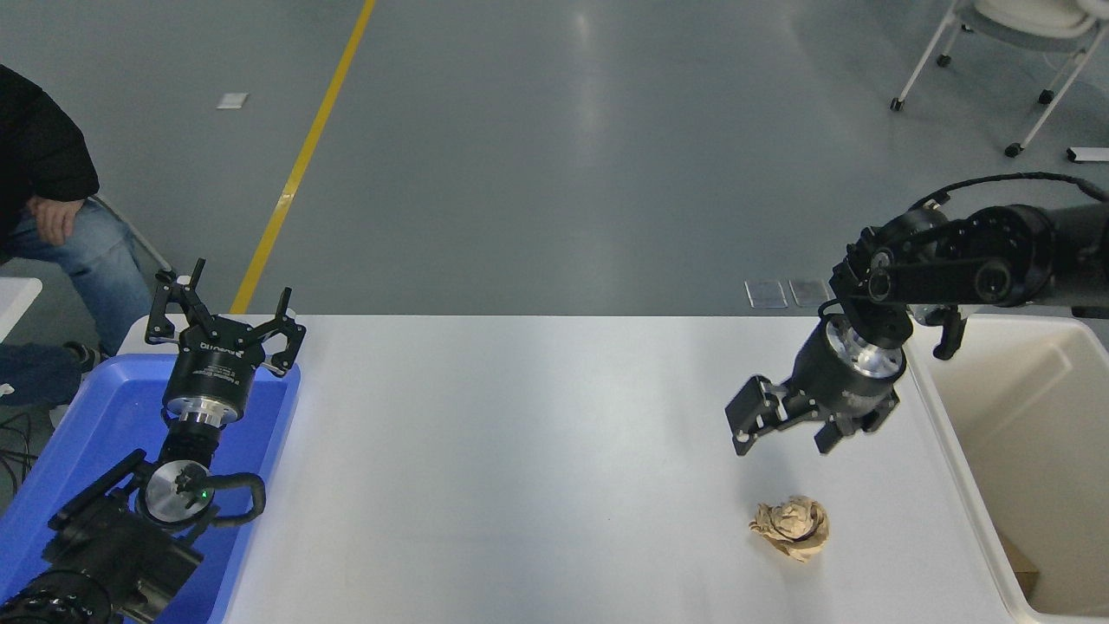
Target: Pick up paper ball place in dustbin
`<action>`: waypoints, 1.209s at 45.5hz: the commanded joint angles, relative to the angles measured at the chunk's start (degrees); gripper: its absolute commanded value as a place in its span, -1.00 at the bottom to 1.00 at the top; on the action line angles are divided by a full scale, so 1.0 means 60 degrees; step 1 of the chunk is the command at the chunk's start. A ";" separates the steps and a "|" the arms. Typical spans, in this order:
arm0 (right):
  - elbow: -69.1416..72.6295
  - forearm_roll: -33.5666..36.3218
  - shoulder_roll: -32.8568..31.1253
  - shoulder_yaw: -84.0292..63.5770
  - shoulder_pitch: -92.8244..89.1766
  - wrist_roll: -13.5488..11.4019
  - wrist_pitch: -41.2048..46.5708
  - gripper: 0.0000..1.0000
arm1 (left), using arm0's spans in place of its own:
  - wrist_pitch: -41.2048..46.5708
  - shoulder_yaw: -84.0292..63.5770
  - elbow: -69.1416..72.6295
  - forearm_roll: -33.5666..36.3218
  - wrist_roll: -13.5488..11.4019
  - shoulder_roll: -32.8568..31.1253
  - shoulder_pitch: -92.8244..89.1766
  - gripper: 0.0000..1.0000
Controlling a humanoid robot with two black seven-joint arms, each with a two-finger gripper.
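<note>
The tan-brown paper ball [792,526] lies on the white table [520,451] near its front right. My right gripper [784,440] is open, pointing down and toward the camera, a short way above and behind the ball and apart from it. The cream-white dustbin [1022,451] stands against the table's right edge, and a brown scrap shows at its bottom. My left gripper [223,317] is open and empty, parked over the blue tray at the lower left.
A shallow blue tray [78,442] sits at the table's left end under the left arm. A seated person [52,217] is at the far left. A white chair frame [1005,52] stands on the floor at the top right.
</note>
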 commanded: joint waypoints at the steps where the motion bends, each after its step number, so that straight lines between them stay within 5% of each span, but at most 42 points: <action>1: -0.1176 -0.1326 -0.0225 0.1387 -0.2495 0.0002 -0.0702 1.00 | -0.0015 0.0013 -0.0001 0.0004 0.0001 0.0000 -0.0001 1.00; 18: -0.2187 -0.1618 0.0215 0.1710 -0.3639 0.0046 -0.1991 0.91 | 0.0000 0.0013 -0.0001 0.0004 0.0001 0.0000 -0.0001 1.00; 23: -0.2436 -0.2174 0.0215 0.1637 -0.3640 0.0104 -0.2182 -0.21 | 0.0000 0.0013 -0.0001 0.0004 0.0001 0.0000 -0.0001 1.00; 26: -0.2509 -0.2380 0.0200 0.1578 -0.3611 0.0134 -0.2182 -0.51 | -0.0015 0.0013 -0.0001 0.0004 0.0001 0.0000 -0.0001 1.00; 28: -0.2509 -0.2410 0.0186 0.1520 -0.3596 0.0134 -0.2182 -1.00 | 0.0000 0.0013 -0.0001 0.0004 0.0001 0.0000 -0.0001 1.00; 55: -0.0299 -0.2190 -0.1410 -0.0794 0.0868 0.0427 -0.1099 -1.00 | -0.0015 0.0013 -0.0001 0.0004 0.0001 0.0000 -0.0001 1.00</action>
